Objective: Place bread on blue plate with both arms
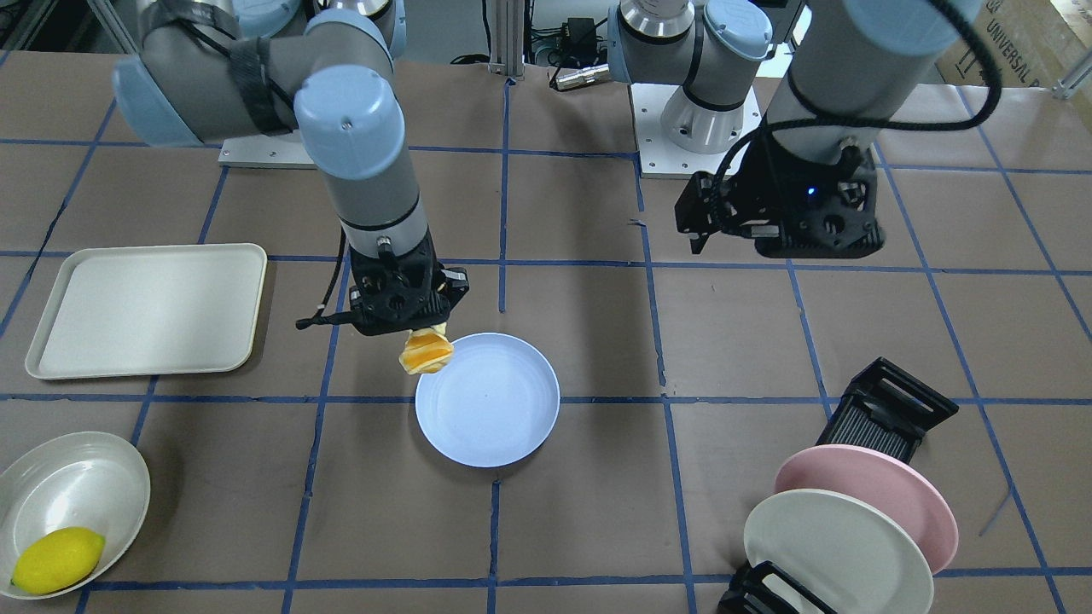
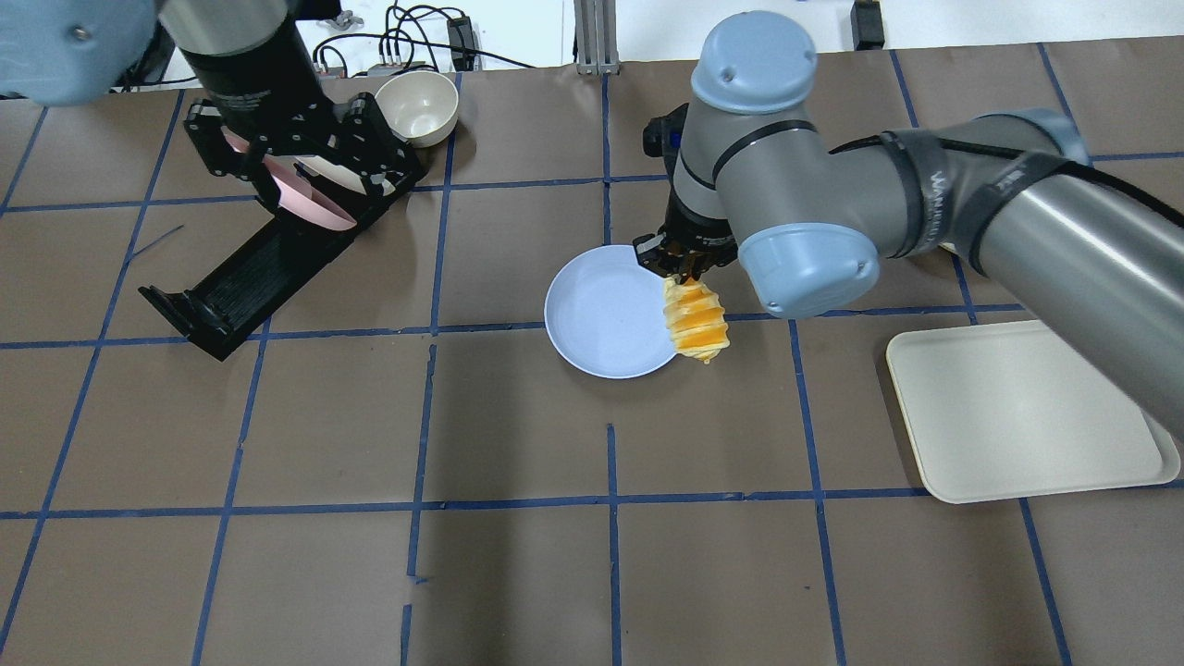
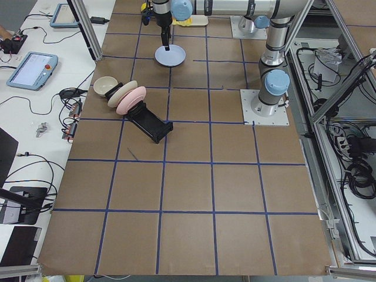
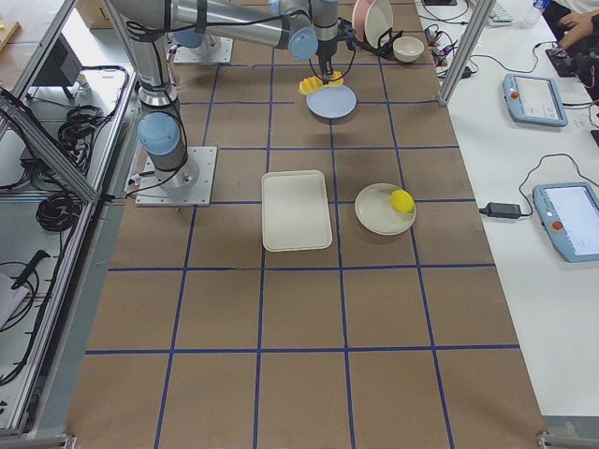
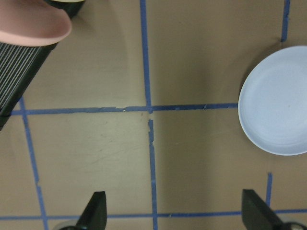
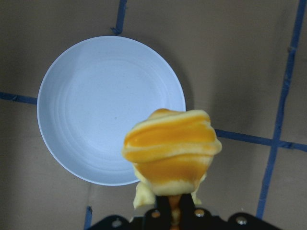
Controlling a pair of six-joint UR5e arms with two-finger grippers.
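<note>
Bread (image 1: 426, 353) hangs over blue plate (image 1: 499, 414) rim (tray (image 1: 145, 311), lemon (image 1: 57, 559) well apart).

Just silver-grey tubular arms (image 2: 1017, 222) with pale-blue joint caps (image 2: 754, 60), black wrap-around straps (image 1: 252, 85) and matte black grippers (image 5: 175, 213).

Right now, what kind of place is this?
Probably a robotics lab cell, not a kitchen: taped grid table, teach pendants on the side bench, aluminium framing.

The right arm (image 3: 165, 26) hangs over the blue plate (image 3: 174, 57); seemingly not touching.
</note>
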